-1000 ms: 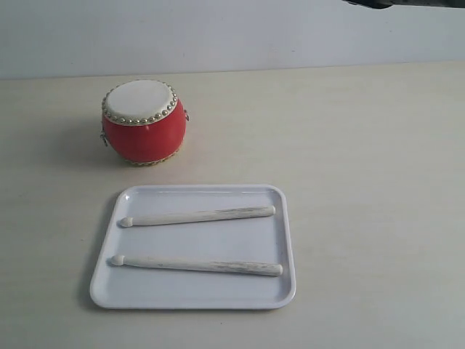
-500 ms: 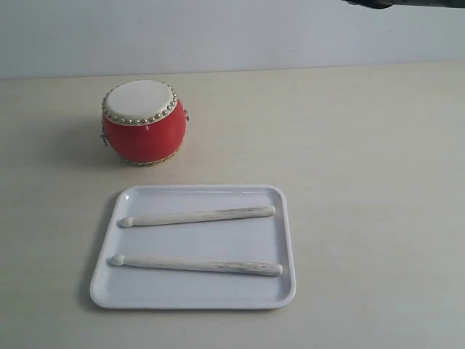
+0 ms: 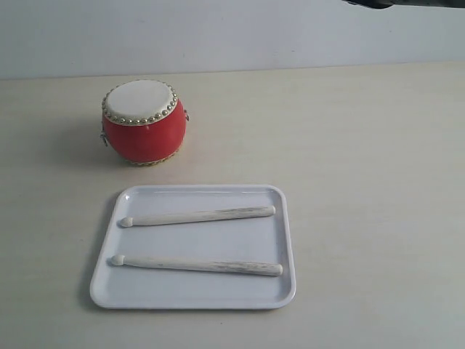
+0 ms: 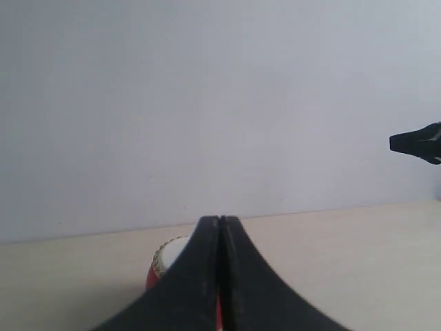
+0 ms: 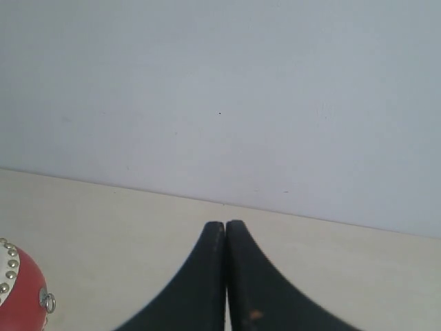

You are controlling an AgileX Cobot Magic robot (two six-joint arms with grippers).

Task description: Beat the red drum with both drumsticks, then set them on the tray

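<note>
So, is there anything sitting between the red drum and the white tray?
Nothing. The exterior view shows only a bare strip of table between the red drum and the tray. Both drumsticks lie inside the tray.

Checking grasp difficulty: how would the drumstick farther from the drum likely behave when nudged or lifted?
That drumstick looks round and thin, so a nudge would probably roll it toward the tray rim. It seems stiff, light wood, unlikely to bend when lifted.

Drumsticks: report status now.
Both empty: left gripper shut, right gripper shut. Two pale wooden drumsticks lying on white square plastic tray. Glossy red drum apart from tray. Nothing in the way.
</note>
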